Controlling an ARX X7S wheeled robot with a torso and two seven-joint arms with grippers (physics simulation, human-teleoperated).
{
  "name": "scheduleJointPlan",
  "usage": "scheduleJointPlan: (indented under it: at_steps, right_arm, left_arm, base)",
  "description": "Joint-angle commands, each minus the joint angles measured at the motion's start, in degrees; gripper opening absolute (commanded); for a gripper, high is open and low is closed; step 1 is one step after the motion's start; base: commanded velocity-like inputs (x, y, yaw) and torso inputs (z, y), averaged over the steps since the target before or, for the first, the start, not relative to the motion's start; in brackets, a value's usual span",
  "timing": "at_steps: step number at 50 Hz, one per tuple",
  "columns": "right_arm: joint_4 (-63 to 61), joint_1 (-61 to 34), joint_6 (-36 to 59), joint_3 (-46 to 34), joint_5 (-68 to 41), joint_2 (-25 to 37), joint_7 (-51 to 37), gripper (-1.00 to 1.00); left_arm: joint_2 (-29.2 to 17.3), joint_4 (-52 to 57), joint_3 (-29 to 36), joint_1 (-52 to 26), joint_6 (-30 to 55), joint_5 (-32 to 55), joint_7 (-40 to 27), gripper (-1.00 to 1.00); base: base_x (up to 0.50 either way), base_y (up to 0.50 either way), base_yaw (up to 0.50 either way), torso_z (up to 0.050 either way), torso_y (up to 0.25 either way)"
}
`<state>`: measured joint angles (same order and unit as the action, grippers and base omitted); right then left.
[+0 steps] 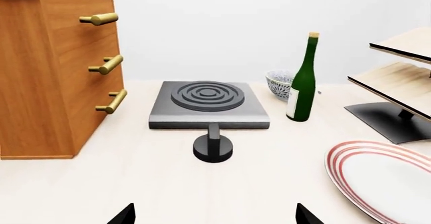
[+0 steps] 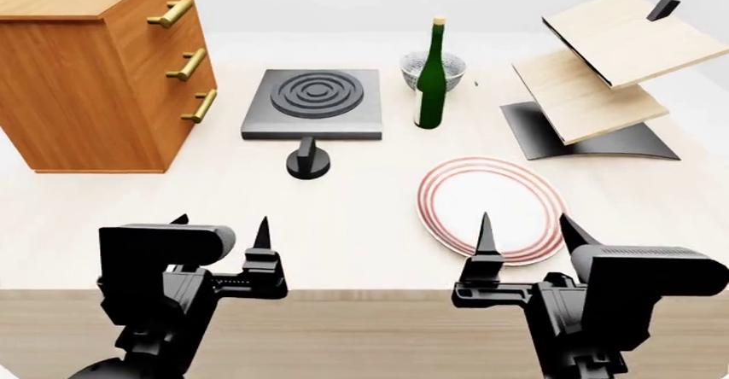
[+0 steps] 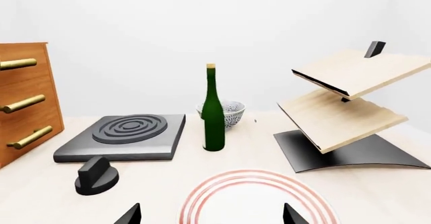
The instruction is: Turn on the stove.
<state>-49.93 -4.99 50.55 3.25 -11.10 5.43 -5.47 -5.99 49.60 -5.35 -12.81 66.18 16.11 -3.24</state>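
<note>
Both my left gripper [image 2: 222, 234] and right gripper [image 2: 524, 234] hang wide apart, empty. Only my head view shows them whole, short of the stove [image 2: 312, 103] and knob [image 2: 307, 162].

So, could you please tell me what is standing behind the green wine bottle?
A patterned bowl stands behind the green wine bottle, near the table's far edge. The bottle covers part of the bowl's side, and what the bowl holds cannot be seen.

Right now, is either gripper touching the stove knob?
No. In the head view the knob sits alone in front of the stove, with the left gripper and right gripper well short of it.
</note>
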Motion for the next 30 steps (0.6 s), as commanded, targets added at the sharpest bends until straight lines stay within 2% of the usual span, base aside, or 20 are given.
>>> scheduleJointPlan:
  at_steps: [1, 30]
  right_arm:
    - [-3.0, -0.1, 2.7, 2.1, -2.5, -0.4, -0.3, 1.0]
    - [-3.5, 0.0, 3.7, 1.2, -5.2, 1.2, -2.9, 1.0]
  left_arm:
    - [-0.5, 4.3, -1.4, -0.9, 4.5, 1.8, -0.6, 1.0]
    - [-1.5, 3.4, -0.7, 0.0, 2.0, 2.8, -2.3, 1.0]
  base:
    - [0.5, 0.0, 0.0, 0.0, 0.0]
    - [0.49, 0.0, 0.0, 0.0, 0.0]
